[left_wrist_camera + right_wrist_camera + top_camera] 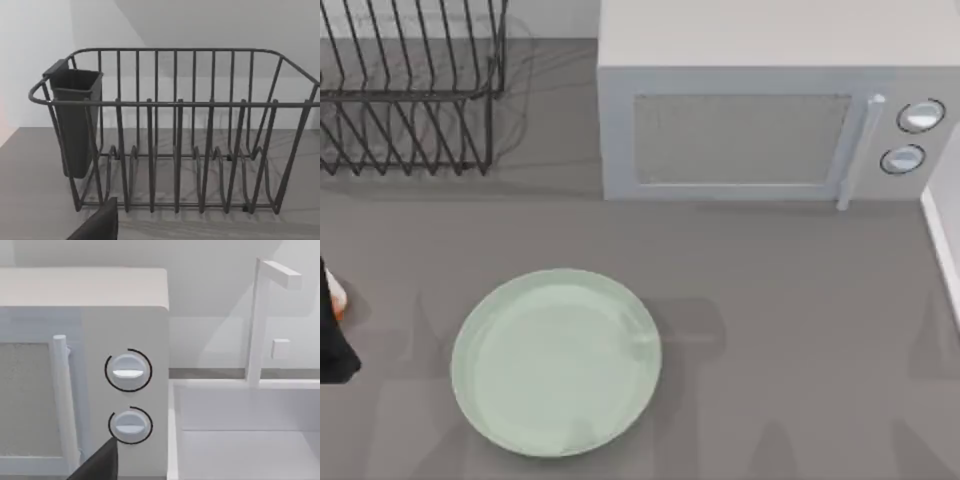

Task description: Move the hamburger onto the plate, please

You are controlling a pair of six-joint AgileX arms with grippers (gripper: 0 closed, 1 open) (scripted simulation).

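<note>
The pale mint-green plate (556, 362) lies on the grey table, left of centre and in front of the microwave. At the table's far left edge a small orange and whitish piece of the hamburger (336, 298) shows beside the dark body of my left gripper (332, 335), touching it or very close; most of the hamburger is hidden. The plate's rim is a short way to the right of both. A dark part of my left gripper (97, 226) shows in the left wrist view, which faces the dish rack. A dark part of my right gripper (97, 464) sits before the microwave's knobs.
A dark wire dish rack (410, 90) with a cutlery cup (75, 120) stands at the back left. A white microwave (770, 110) fills the back centre and right, door shut. A white sink (245, 430) with a faucet (260, 320) lies right of the microwave.
</note>
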